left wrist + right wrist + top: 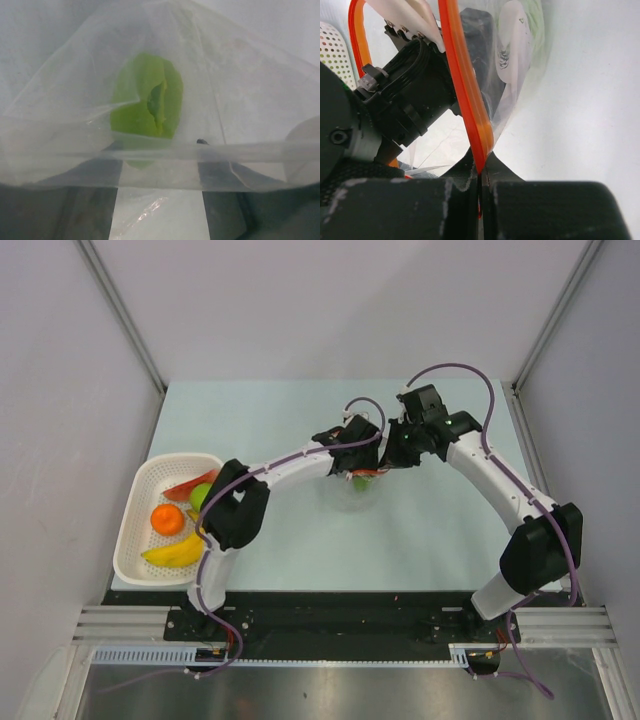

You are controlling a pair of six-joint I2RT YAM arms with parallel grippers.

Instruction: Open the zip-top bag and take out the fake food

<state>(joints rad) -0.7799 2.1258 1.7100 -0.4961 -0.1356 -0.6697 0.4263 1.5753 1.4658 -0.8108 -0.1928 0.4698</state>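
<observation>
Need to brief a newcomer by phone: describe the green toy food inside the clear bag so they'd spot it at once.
In the middle of the table is the clear zip-top bag with a red strip along its mouth. Inside it is a light-green piece. Unlike the toys in the white basket at the left, it alone sits behind plastic.

Clear film, one orange-red line, toy colours in white

The zip-top bag point(240, 90) is colourless and see-through, its zip strip point(466, 95) orange-red; the flat piece point(145, 95) inside shows yellow-green. The basket point(128, 532) is white, dotted all over with small holes — in it an orange ball point(167, 519), a yellow banana point(175, 554), a green fruit point(201, 495) and a red piece point(190, 483). The table point(420, 530) is pale mint; the left arm point(290, 462) and right arm point(490, 465) are white with black joints and purple cables point(470, 370).
</observation>
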